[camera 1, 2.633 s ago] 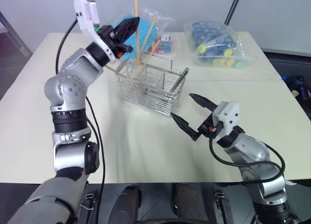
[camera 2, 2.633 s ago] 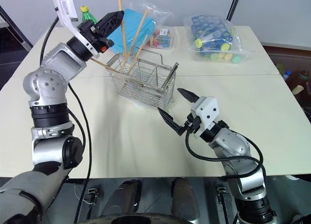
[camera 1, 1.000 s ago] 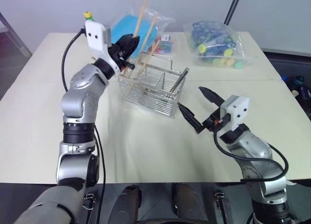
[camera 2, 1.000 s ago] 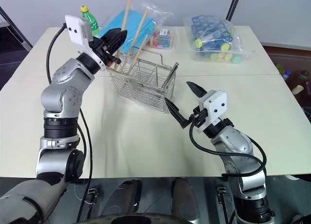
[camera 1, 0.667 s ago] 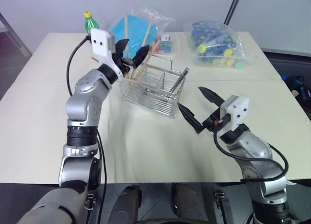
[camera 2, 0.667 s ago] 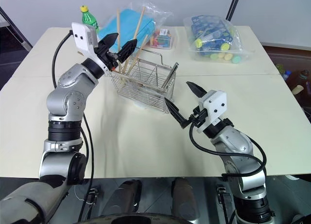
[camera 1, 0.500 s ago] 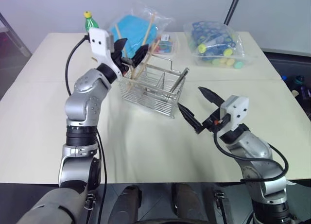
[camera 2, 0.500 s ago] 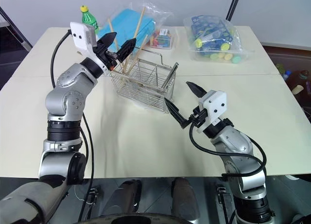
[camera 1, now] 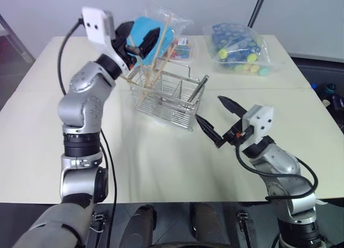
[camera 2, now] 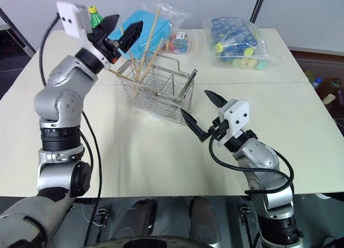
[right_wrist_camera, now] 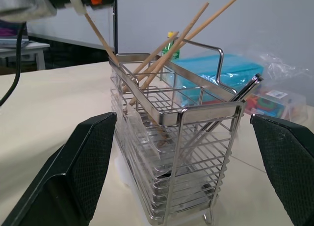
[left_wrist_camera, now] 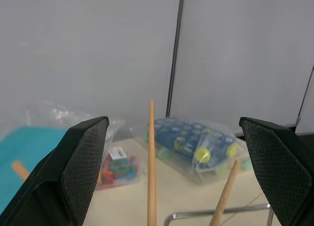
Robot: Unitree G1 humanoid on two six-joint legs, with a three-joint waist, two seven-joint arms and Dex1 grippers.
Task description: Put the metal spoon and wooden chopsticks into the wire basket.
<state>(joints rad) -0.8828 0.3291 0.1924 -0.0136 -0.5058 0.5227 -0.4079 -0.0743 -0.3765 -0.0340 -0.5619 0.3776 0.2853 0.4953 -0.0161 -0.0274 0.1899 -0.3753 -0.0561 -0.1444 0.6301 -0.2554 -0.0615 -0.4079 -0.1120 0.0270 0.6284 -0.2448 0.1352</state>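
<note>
Cream table (camera 1: pixel 161 167) beneath wire basket (camera 1: pixel 167 97), grey wall (camera 1: pixel 215 6) behind.

A cream table (camera 1: pixel 161 167) stands before a pale grey wall (camera 1: pixel 215 3), dark floor (camera 1: pixel 322 76) at right.

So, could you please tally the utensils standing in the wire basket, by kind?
In the wire basket:
wooden chopsticks: 4
metal spoon: 1
Total: 5
</note>
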